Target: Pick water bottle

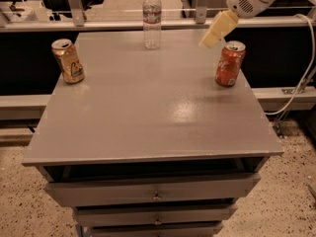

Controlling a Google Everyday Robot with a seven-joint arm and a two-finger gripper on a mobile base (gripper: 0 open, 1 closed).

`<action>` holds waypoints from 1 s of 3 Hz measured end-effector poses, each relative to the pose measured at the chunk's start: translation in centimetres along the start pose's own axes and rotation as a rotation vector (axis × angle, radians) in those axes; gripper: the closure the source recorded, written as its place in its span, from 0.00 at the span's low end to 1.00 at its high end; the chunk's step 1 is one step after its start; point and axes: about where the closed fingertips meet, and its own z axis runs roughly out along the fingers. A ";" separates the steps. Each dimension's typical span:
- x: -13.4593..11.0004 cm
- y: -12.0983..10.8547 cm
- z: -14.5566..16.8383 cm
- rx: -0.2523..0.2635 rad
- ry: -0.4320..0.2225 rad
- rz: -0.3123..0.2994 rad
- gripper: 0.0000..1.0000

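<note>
The water bottle, clear ribbed plastic with a white cap and a red-and-white label band, stands upright at the far middle edge of the grey table. My gripper hangs on the white arm coming in from the upper right. It is above the table's far right part, up and left of the orange-red can, and well to the right of the bottle. It touches nothing.
A gold can stands at the far left of the table. The table top sits on a cabinet with drawers below its front edge. A white cable hangs at the right. Rails and metal posts run behind the table.
</note>
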 end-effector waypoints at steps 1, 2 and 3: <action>0.0 0.0 0.0 0.000 0.000 0.000 0.00; -0.3 0.0 0.6 0.000 -0.017 0.008 0.00; -2.3 -1.1 3.8 0.025 -0.071 0.035 0.00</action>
